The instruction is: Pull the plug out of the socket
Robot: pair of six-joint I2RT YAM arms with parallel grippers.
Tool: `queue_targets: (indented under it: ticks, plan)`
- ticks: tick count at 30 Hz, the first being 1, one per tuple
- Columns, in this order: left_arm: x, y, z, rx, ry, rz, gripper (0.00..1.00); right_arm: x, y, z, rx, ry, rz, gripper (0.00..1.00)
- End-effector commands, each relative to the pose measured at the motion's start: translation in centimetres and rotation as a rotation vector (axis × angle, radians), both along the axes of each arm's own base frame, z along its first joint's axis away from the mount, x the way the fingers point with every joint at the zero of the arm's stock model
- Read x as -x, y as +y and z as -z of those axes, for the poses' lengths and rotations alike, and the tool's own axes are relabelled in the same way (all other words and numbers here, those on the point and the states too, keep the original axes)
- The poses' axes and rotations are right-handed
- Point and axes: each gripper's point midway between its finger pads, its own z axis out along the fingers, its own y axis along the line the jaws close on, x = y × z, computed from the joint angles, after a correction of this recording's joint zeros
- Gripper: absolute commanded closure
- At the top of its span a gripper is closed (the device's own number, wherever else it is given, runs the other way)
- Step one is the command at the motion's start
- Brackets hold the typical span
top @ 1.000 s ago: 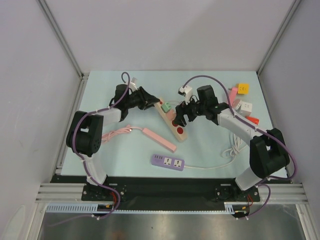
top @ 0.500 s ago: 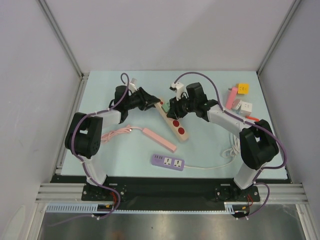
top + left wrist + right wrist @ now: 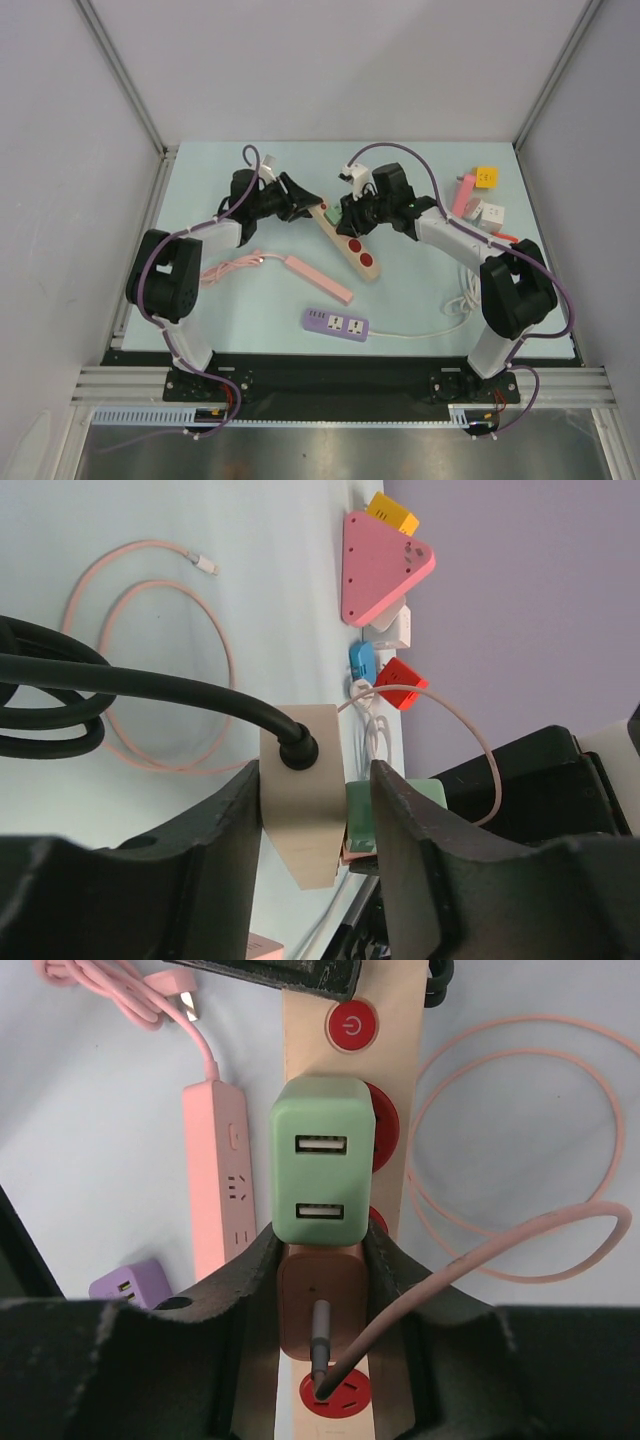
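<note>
1. right gripper (image 3: 322, 1260) — fingers (image 3: 250, 1300) drawn in on both flanks of the salmon plug (image 3: 320, 1310), each finger touching it; the plug is gripped.
2. salmon plug — between the right fingers, seated on the beige power strip (image 3: 400, 1090). A pink cable (image 3: 520, 1250) is plugged into its face and loops away outside one finger.
3. green adapter (image 3: 322, 1160) — just past the right fingertips, touching the salmon plug. It sits on the same strip with two USB ports facing up.
4. red power button (image 3: 350, 1024) — on the strip, beyond the green adapter.
5. pink power strip (image 3: 218, 1180) and purple power strip (image 3: 130, 1282) — on the table (image 3: 420, 290), off to one side of the right fingers and apart from them.
6. left gripper (image 3: 318, 780) — fingers either side of the beige power strip's end, where the black cord (image 3: 150, 685) enters. One finger touches the strip's side; at the other a sliver of green shows between finger and strip. The strip is not clamped.
7. Lot well beyond the left fingers, at the table's far side: pink triangular block (image 3: 385, 565), yellow block (image 3: 392, 512), white block (image 3: 395, 630), blue block (image 3: 362, 662) and red block (image 3: 402, 685), clustered close together.
</note>
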Motion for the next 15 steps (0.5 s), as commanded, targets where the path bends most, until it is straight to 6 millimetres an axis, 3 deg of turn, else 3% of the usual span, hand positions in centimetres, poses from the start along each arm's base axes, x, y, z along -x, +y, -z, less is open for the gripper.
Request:
queue_targets:
  ticks: [1,5,15]
  plan:
    - [0.8,-2.1,-6.1,0.03,-0.167,0.088,0.49,-0.6,0.5,-3.4,-0.048,-0.095,-0.023,1.0]
    - [0.8,-2.6,-5.2,0.012,-0.141,0.079,0.44,-0.3,0.6,-3.6,-0.059,-0.101,-0.033,1.0]
    - [-0.1,-3.2,-4.4,-0.003,-0.109,0.015,0.44,0.4,1.5,-4.6,-0.117,-0.099,-0.062,1.0]
